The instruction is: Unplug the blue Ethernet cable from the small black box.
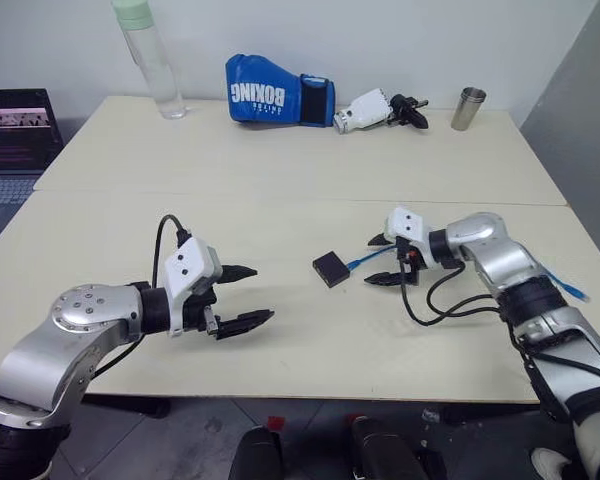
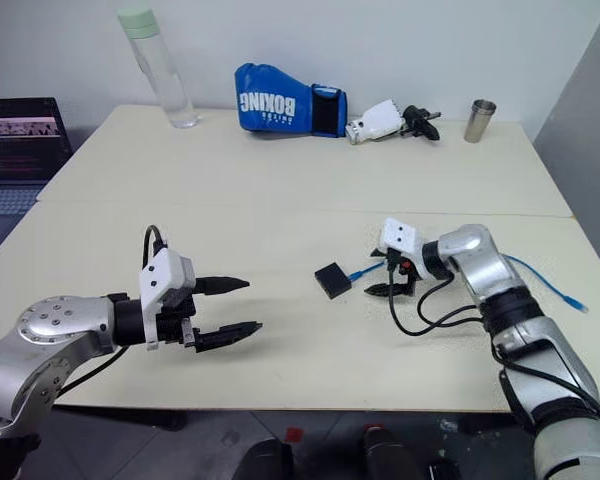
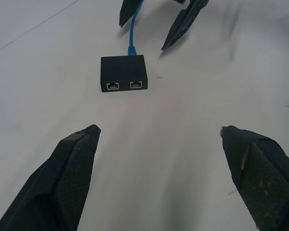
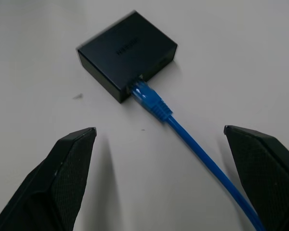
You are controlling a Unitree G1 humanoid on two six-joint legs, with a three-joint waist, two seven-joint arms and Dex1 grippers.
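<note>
The small black box (image 1: 331,269) lies flat on the cream table (image 1: 280,215), near the middle. The blue Ethernet cable (image 4: 183,130) is plugged into the side of the box (image 4: 127,50) facing my right arm, then runs under that arm to a loose end (image 1: 572,291). My right gripper (image 1: 369,262) is open, its fingers straddling the cable a short way from the plug without touching it. My left gripper (image 1: 265,292) is open and empty, a hand's width to the left of the box. It faces two empty ports on the box (image 3: 124,73).
At the table's far edge stand a clear bottle (image 1: 150,60), a blue boxing glove (image 1: 275,100), a white and black gripper tool (image 1: 375,110) and a metal cup (image 1: 468,108). A laptop (image 1: 15,140) sits off the table's left side. Black arm cables (image 1: 435,305) loop beside my right wrist.
</note>
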